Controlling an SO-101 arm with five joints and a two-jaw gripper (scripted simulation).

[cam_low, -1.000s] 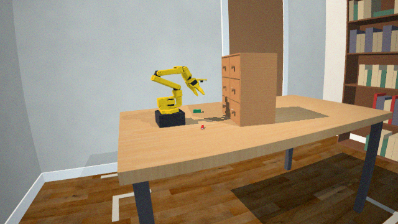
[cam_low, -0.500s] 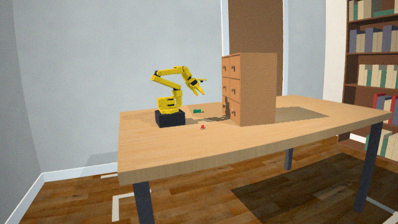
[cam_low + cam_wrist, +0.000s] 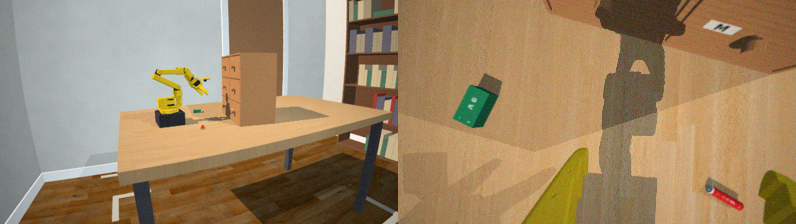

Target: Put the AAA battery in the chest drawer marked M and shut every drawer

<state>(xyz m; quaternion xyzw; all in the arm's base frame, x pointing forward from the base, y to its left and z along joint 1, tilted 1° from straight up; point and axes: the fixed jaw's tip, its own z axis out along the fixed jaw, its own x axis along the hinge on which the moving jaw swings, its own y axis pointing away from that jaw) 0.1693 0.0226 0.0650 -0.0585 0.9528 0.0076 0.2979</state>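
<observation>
Yellow gripper (image 3: 203, 85): half spread, holding nothing, above table | small red cylindrical AAA battery (image 3: 724, 197): apparently flat on tabletop | wooden chest (image 3: 250, 88): drawers shut.

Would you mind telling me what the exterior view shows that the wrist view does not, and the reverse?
Only the exterior view shows the whole arm, the full chest with all drawers shut, and the bookshelf. Only the wrist view shows the M label on a drawer front and the markings on the green block. Both show the red battery lying on the table, the green block, and the open, empty gripper above them.
</observation>
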